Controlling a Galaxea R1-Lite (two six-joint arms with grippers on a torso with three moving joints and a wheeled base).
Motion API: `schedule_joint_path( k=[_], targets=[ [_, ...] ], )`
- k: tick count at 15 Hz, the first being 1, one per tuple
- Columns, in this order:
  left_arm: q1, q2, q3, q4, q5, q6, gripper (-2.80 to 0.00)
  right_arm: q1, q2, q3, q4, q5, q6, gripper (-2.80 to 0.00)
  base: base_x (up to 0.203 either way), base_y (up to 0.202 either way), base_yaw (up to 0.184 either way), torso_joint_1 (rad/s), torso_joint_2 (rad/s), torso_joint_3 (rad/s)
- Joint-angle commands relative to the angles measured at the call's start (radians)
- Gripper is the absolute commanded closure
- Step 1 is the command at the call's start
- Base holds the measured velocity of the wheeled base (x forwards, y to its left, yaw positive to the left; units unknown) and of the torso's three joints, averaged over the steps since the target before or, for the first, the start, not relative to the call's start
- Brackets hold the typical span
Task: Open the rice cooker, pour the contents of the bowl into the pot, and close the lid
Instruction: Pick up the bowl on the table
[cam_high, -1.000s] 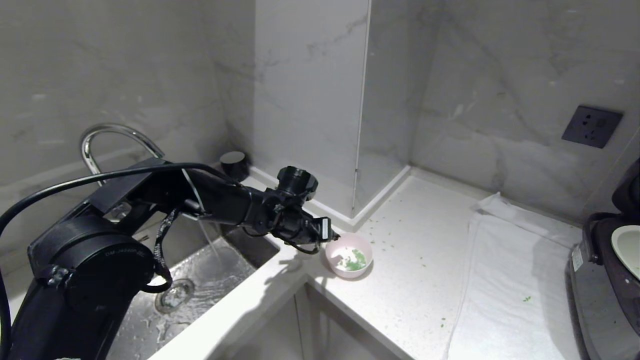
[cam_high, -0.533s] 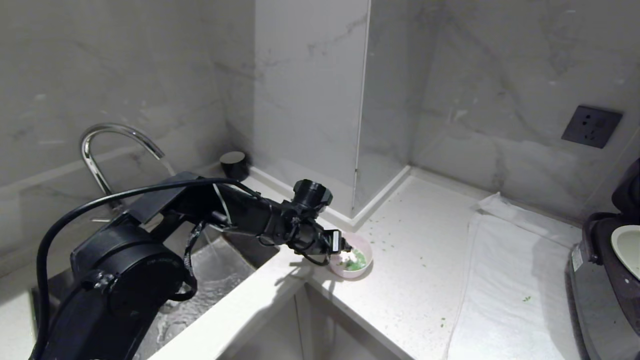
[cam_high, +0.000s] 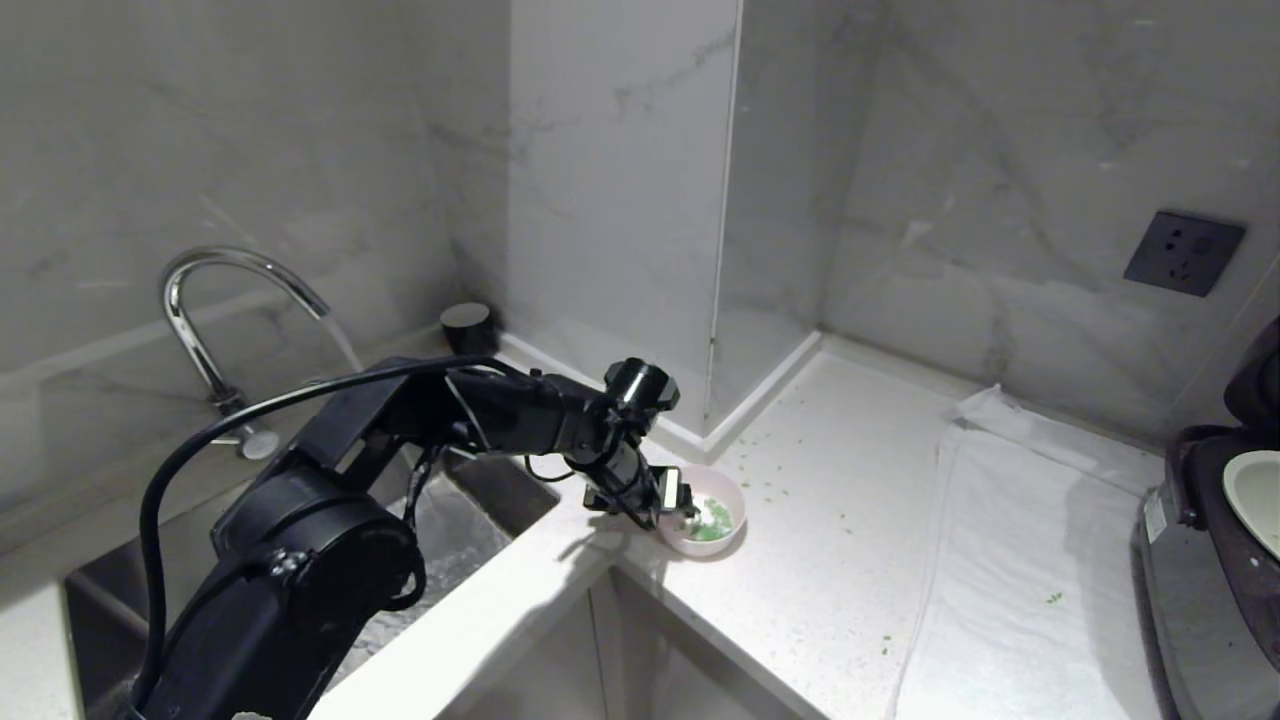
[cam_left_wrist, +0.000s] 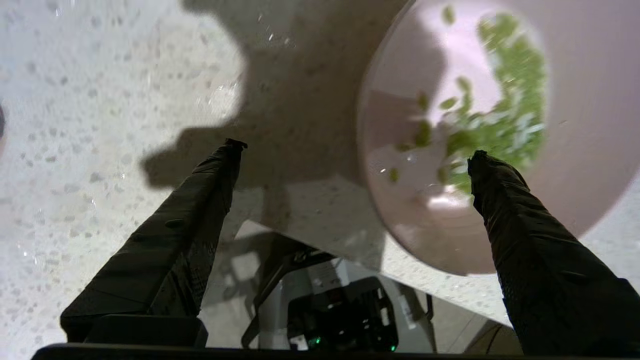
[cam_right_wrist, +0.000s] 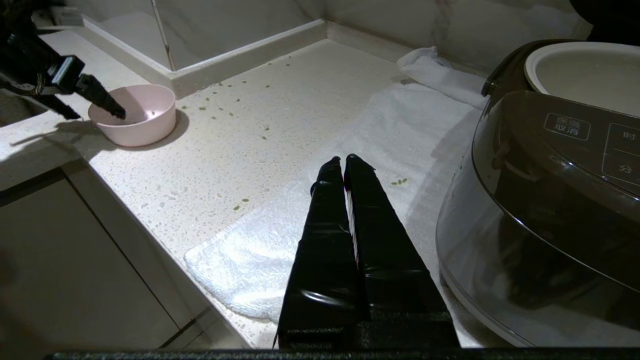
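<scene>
Left gripper (cam_high: 678, 497) dropped, spread wide astride small pink bowl (cam_high: 722, 530) rim, centre frame. Pinch wall squarely; keep level.

place: kitchen | signs: sink (cam_high: 440, 540), faucet (cam_high: 215, 300), marble countertop (cam_high: 820, 540), rice cooker (cam_right_wrist: 545, 200)

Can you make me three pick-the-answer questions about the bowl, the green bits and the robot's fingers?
1. Where does the bowl stand?
A. in the sink
B. on the counter beside the sink
C. on the towel

2. What colour is the bowl's outside?
A. pink
B. blue
C. black

3. How are the left gripper's fingers?
A. shut on the bowl
B. spread, one over the bowl
C. holding a spoon

Answers: 1 B, the counter carries it by the sink. 2 A, the right wrist view shows pink. 3 B, one finger hangs over the contents, the other outside the rim.
</scene>
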Motion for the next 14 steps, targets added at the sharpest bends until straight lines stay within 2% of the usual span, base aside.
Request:
schedule_joint_path(
  k=[1, 8, 9, 14],
  targets=[
    [0.001, 0.027, -0.003, 0.011, 0.003, -0.007, -2.8, 0.0, 0.0, 0.0, 0.001, 0.0, 0.0, 0.0, 0.0, 0.0, 0.0, 0.0, 0.0, 0.0],
    [-0.008, 0.036, -0.003, 0.004, 0.026, -0.052, -2.8, 0.0, 0.0, 0.0, 0.001, 0.0, 0.0, 0.0, 0.0, 0.0, 0.0, 0.0, 0.0, 0.0],
    [-0.007, 0.033, -0.003, 0.004, 0.026, -0.053, 0.0, 0.0, 0.0, 0.0, 0.001, 0.0, 0.0, 0.0, 0.0, 0.0, 0.0, 0.0, 0.0, 0.0],
    [-0.007, 0.027, -0.003, 0.005, 0.029, -0.067, 0.0, 0.0, 0.0, 0.0, 0.001, 0.0, 0.0, 0.0, 0.0, 0.0, 0.0, 0.0, 0.0, 0.0]
  ],
)
